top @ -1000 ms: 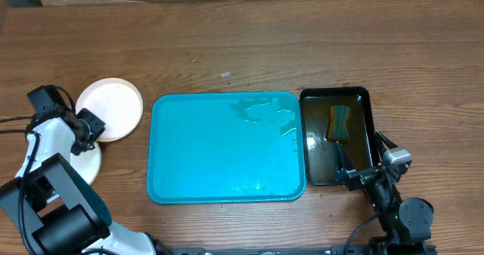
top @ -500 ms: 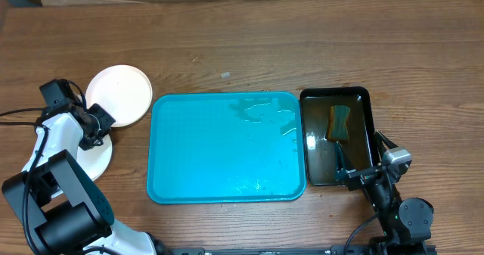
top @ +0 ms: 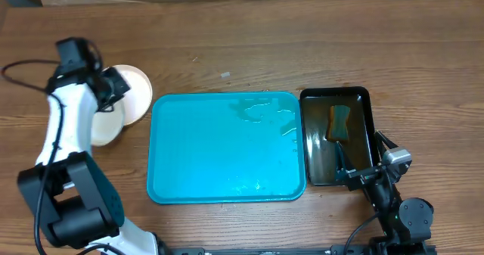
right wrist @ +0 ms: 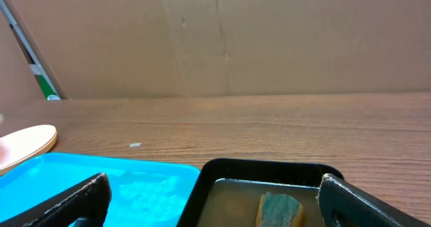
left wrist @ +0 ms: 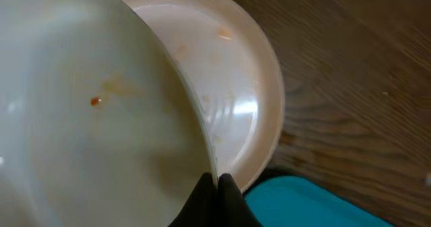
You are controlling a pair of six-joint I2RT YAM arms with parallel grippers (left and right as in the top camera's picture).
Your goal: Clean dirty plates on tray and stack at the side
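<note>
Left gripper [left wrist: 215, 190]: fingers pressed together, pinching the rim of the near plate between them.
Near plate [left wrist: 101, 106]: pale and round, tilted, and it fills the 9 o'clock half of the left wrist view. It overlaps the far plate.
Smear [left wrist: 95, 101]: a small orange-red speck on the near plate's face, with a faint tan stain beside it.
Far plate [left wrist: 236, 99]: cream-white, lying beyond the near plate. Its rim is just beside a corner of the turquoise tray, and there are faint orange marks near its 12 o'clock edge.
Plates from above: the far one sits on the wooden table [top: 302, 43] and the near one is held above it, both at about 10 o'clock from the turquoise tray, off the tray and partly hidden by the left arm. Whether the two plates touch, I cannot tell.
Turquoise tray [top: 227, 145]: flat at the table's middle, carrying no plates. There is a wet sheen toward its 1 o'clock corner.
Black tray [top: 321, 164]: narrow and glossy, just beside the turquoise tray at 3 o'clock, with brownish liquid inside.
Sponge [top: 339, 122]: in the black tray's 12 o'clock half, midway between the side walls.
Right gripper [right wrist: 214, 190]: fingers spread wide with nothing between them. It hangs at the black tray's 5 o'clock corner and faces 12 o'clock.
Cardboard wall [right wrist: 269, 38]: stands behind the table's 12 o'clock edge.
</note>
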